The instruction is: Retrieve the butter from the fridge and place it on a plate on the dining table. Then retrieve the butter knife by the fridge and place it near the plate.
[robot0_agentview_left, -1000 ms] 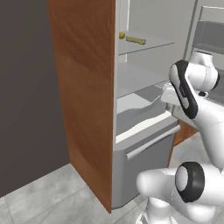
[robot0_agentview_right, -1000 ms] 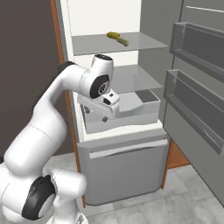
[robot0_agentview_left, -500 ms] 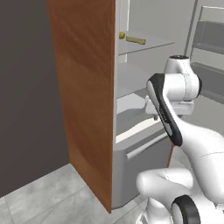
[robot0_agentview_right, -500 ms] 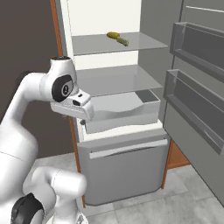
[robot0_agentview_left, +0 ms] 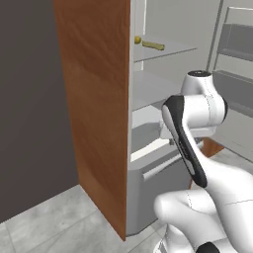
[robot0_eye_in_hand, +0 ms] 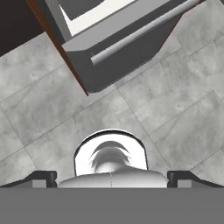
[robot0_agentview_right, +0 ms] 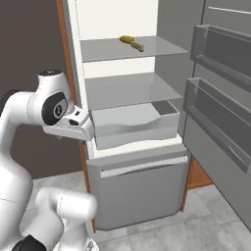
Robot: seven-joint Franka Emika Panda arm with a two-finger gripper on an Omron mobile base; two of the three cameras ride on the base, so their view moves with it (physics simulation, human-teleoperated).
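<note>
Grey floor tiles (robot0_eye_in_hand: 52, 105) spread below the open fridge (robot0_agentview_right: 127, 122), whose white interior stands between brown wooden side panels (robot0_agentview_left: 94, 108). On the top shelf (robot0_agentview_right: 132, 49) lies the butter (robot0_agentview_right: 132, 43), a small yellowish stick, toward 12 o'clock in the right base view. At 9 o'clock there, the hand (robot0_agentview_right: 68, 128) points down at the floor, fingers spread wide, holding nothing.
</note>
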